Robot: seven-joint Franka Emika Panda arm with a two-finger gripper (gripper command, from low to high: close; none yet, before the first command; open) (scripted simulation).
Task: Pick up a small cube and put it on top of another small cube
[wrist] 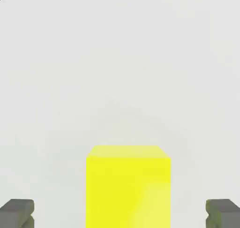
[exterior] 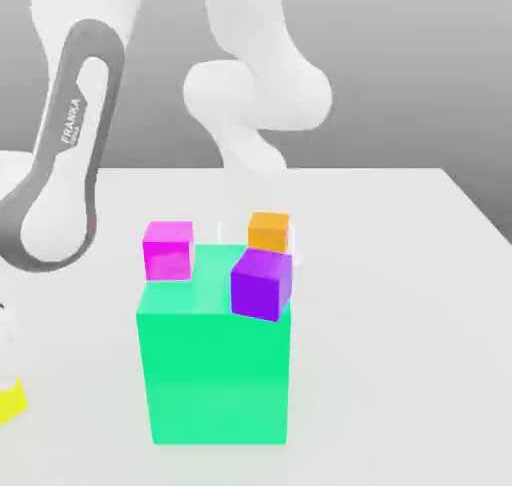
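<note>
- At the exterior view's left edge we see part of the yellow cube, low in the picture and cut off by the edge, apart from the big green block.
- In the hand view we find the gripper open, its two fingers well apart, one to each side of the yellow cube, with a gap between the cube and each of them. We see it holding nothing.
- Above the cube, still at the exterior view's left, we see the arm reach in from the top; its dark-edged section with the FRANKA lettering slants down toward that left edge and ends in a rounded joint.
- Next we come to the magenta cube, upright at the left side of the green block's top.
- Under it we have the green block, standing on the counter.
- More white arm sections bend down from the top behind the block.
- Toward the right we see the orange cube, partly behind the purple cube; it rests on the green block's top.
- The purple cube sits turned at the block's near right corner.
</note>
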